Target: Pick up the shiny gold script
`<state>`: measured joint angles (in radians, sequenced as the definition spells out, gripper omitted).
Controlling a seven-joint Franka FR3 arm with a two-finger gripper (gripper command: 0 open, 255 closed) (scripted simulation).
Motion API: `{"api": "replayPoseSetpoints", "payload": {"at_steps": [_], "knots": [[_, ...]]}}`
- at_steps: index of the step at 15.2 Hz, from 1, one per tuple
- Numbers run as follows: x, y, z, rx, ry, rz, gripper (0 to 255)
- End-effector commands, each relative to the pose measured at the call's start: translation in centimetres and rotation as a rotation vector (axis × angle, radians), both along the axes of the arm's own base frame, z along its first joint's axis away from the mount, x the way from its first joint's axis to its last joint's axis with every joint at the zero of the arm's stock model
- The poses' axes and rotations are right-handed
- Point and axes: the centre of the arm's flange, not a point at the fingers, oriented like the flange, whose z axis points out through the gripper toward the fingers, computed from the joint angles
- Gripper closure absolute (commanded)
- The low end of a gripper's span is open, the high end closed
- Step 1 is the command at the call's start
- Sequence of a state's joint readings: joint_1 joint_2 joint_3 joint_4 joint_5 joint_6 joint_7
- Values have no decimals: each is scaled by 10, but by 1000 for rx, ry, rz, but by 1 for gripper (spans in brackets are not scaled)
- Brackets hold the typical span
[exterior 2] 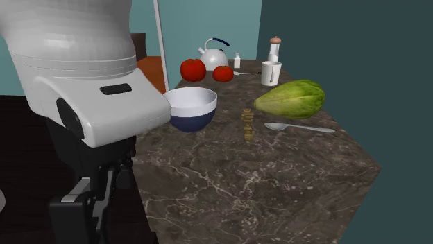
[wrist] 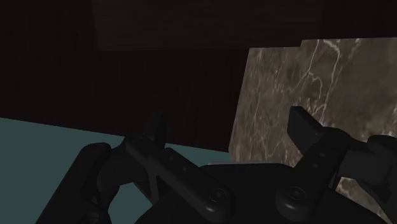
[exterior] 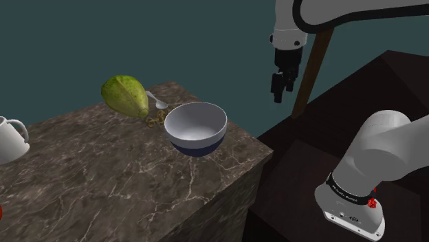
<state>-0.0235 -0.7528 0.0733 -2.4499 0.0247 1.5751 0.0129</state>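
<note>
The gold script (exterior: 154, 120) is a small shiny gold piece of lettering lying on the marble counter (exterior: 103, 185), between a white-and-blue bowl (exterior: 196, 128) and a green melon-like fruit (exterior: 125, 95). The second exterior view shows the script (exterior 2: 247, 123) just in front of the fruit (exterior 2: 291, 98) and beside a spoon (exterior 2: 298, 127). My black gripper (exterior: 278, 96) hangs high in the air beyond the counter's edge, well off to the shoulder view's right of the bowl. In the wrist view the gripper (wrist: 230, 124) is open, with nothing between its fingers (wrist: 304, 130).
A white mug (exterior: 10, 137) stands at the shoulder view's left edge. The counter's far end holds a kettle (exterior 2: 214, 54), two red tomatoes (exterior 2: 193, 69), a mug (exterior 2: 270, 72) and small shakers (exterior 2: 237, 61). Dark floor lies below the counter's edge (wrist: 242, 102).
</note>
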Motion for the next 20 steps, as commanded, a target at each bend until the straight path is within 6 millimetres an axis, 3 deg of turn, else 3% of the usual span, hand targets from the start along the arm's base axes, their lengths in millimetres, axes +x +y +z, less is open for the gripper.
{"api": "replayPoseSetpoints", "payload": {"at_steps": [1,11,20], "knots": [[0,0,0,0,0,0,0],[90,96,3,-60,-62,158,0],[157,193,5,-113,-119,300,0]]}}
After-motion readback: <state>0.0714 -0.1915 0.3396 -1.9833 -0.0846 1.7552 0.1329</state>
